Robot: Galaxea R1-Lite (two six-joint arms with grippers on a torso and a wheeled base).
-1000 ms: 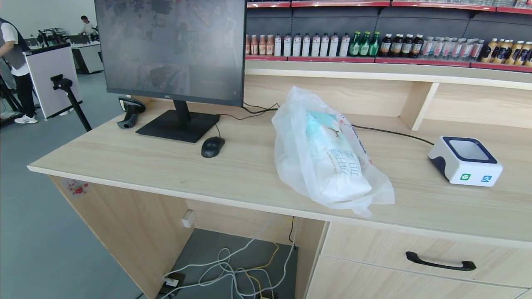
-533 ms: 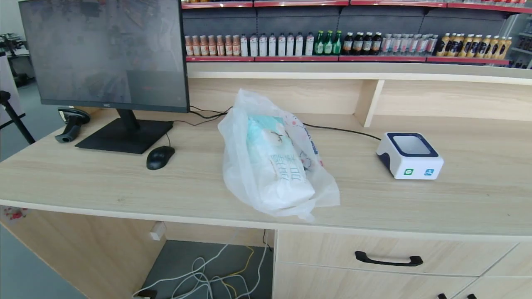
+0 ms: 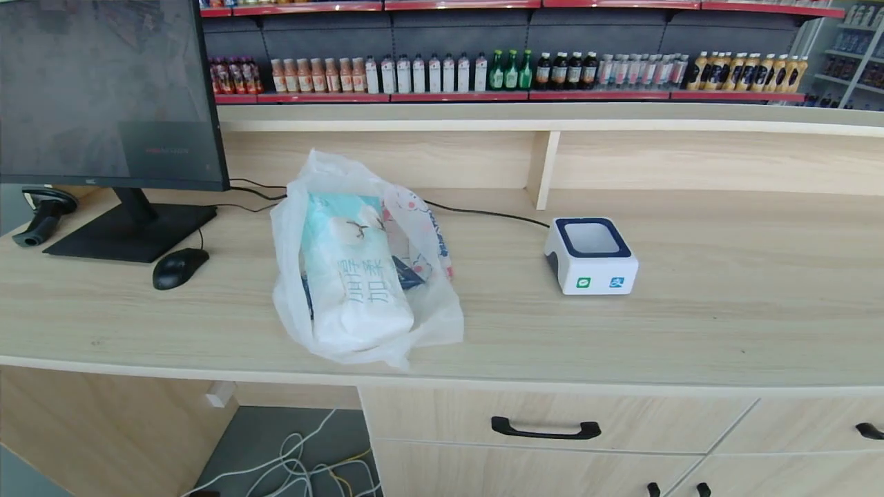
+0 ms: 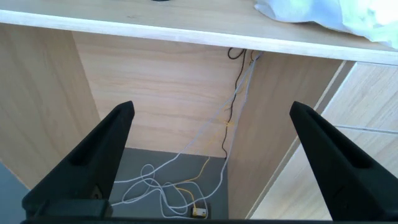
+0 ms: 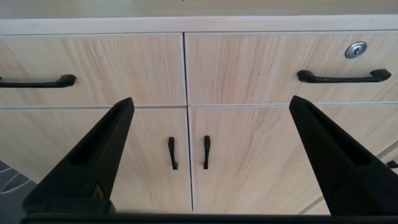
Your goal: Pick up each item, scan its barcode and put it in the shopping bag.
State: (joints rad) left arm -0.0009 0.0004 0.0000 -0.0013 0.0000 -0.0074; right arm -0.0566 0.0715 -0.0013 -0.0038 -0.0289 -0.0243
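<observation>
The wooden counter [image 3: 690, 324] runs across the whole middle of the head view. The dark monitor [image 3: 103, 90] stands on it at the upper left.

The shopping bag [image 3: 366, 259], thin translucent plastic, lies slumped on its side on the counter left of centre. Its mouth is towards the back. A large white and pale blue soft pack [image 3: 345, 304] takes up most of it. The bag's own red and blue print shows to the pack's right. Something dark sits between them, too hidden to name.

The two grippers hang low in front of the counter, below its top. The left gripper [image 4: 209, 109] faces the open knee space with its loose cables [image 4: 180, 180], jaws spread wide and holding nothing. The right gripper [image 5: 209, 102] faces the drawer and cupboard fronts [image 5: 261, 143], also wide and empty.

The white scanner box [image 3: 590, 257] sits right of centre, well apart from the bag, its window facing up. A black mouse [image 3: 179, 268] lies just left of the bag, and a handheld scanner [image 3: 43, 214] rests at the far left edge.

All the goods I can see are already inside the bag and both grippers are free, so I judge the bagging finished or very nearly so. Whether each barcode was read cannot be told. At most, some item outside the frame remains.
</observation>
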